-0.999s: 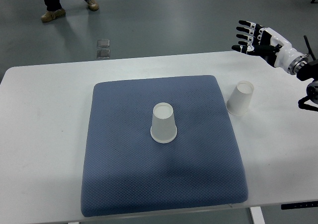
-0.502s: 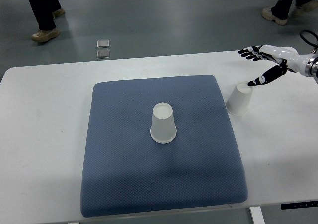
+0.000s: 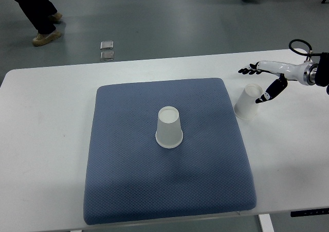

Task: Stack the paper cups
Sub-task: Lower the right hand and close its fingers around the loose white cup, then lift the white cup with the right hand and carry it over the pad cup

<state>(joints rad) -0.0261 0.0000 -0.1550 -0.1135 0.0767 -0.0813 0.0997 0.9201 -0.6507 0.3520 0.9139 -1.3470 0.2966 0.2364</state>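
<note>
Counter: a white rectangular counter (image 3: pixel 46 139) stood on a grey floor (image 3: pixel 169 16).
Pad: a dark blue, square fabric pad (image 3: pixel 128 180) lay on the middle of the counter.
Floor: two small, square, clear items (image 3: pixel 107 50) lay on it beyond the counter's far edge; a person's dark trouser leg and tan shoe (image 3: pixel 43 36) showed at the top left.
Cup on pad: a white paper cup (image 3: pixel 169 127) stood upside down near the pad's centre.
Cup on counter: a second white paper cup (image 3: pixel 249 102) stood upside down on the bare counter, just beside the pad's right edge.
Right hand: the white and black right hand (image 3: pixel 264 80) reached in from the right edge, fingers spread, holding nothing; its thumb tip was at the second cup's upper right side, contact unclear.
</note>
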